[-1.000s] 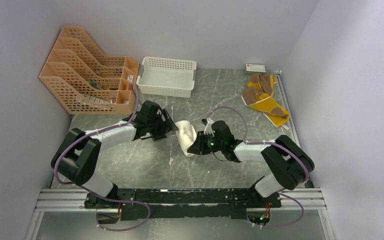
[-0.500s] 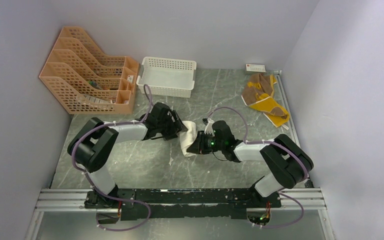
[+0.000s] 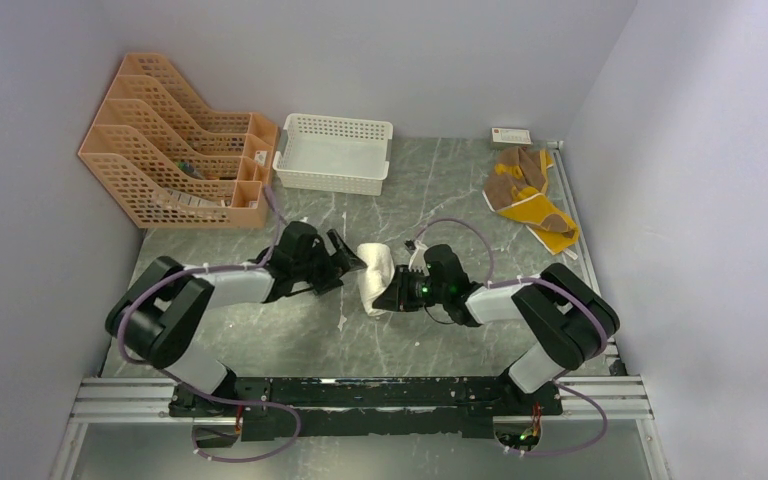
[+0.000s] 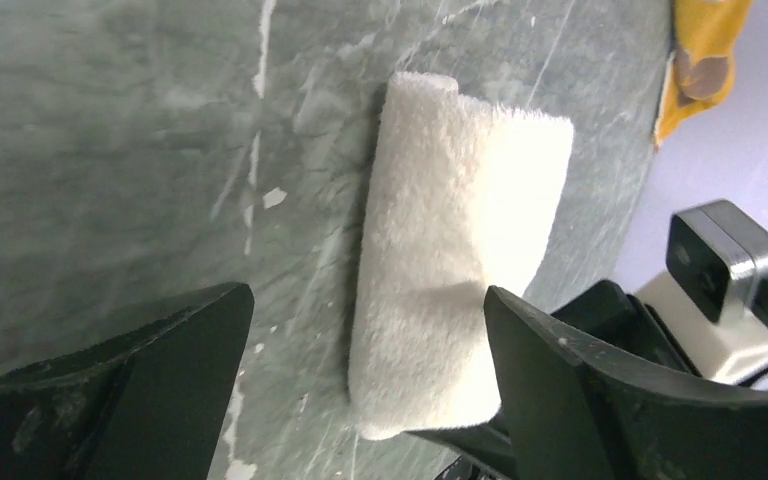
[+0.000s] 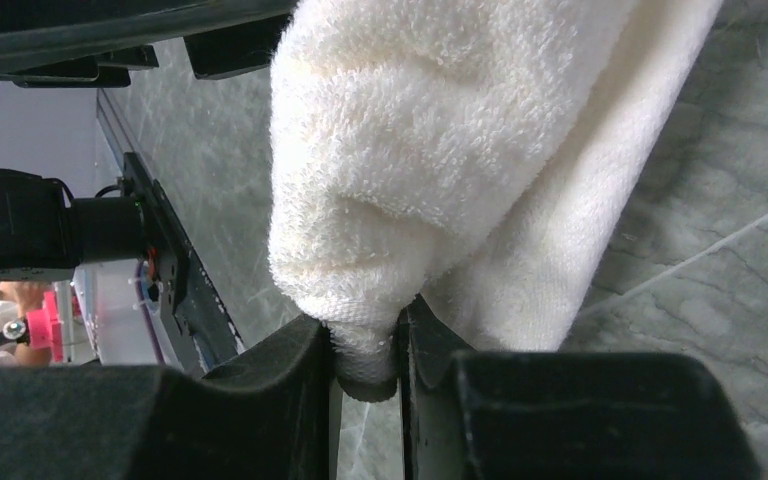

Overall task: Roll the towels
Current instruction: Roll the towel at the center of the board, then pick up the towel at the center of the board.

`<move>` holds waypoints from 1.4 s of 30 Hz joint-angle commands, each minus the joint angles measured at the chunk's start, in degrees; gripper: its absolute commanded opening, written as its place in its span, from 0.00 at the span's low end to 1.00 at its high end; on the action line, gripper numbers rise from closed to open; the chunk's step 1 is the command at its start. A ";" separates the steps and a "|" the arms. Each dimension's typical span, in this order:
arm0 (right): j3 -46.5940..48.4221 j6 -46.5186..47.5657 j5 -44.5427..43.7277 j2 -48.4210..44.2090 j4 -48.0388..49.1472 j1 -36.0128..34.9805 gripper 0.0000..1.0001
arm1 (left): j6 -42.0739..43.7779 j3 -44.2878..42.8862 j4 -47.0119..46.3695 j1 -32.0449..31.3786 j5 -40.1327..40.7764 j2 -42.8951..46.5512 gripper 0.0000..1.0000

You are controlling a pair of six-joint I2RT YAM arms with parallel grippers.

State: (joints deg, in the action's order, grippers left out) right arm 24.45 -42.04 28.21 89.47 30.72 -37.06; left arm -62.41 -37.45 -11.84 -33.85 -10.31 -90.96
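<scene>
Backing away — our left end effector (image 3: 348,262), jaws apart, has drawn off the cream towel (image 3: 373,275), rolled in front of the basket (image 3: 332,181) with our right end effector (image 3: 392,293) clamped on its end; the brown-and-yellow towel (image 3: 528,195), right of the basket, looks unrolled.

Pale lilac walls (image 3: 360,50), grey-green marbled tabletop (image 3: 260,330)

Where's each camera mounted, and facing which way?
Top external: above, behind the bases, looking down on the table; both arms show, cream towel between them.
Left wrist: rides the left arm, faces the cream towel past its open jaws.
Right wrist: rides the right arm, faces along jaws shut on the cream towel's edge.
Shared: all three see the cream towel.
</scene>
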 commanded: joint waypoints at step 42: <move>9.14 15.18 -22.01 -25.73 -31.64 1.20 1.00 | 26.20 -31.84 29.21 -5.32 18.45 -21.69 0.46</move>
State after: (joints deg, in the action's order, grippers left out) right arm 32.97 -30.17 15.94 72.77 6.92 -36.69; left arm -43.09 -64.27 1.19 -39.03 -6.87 -110.06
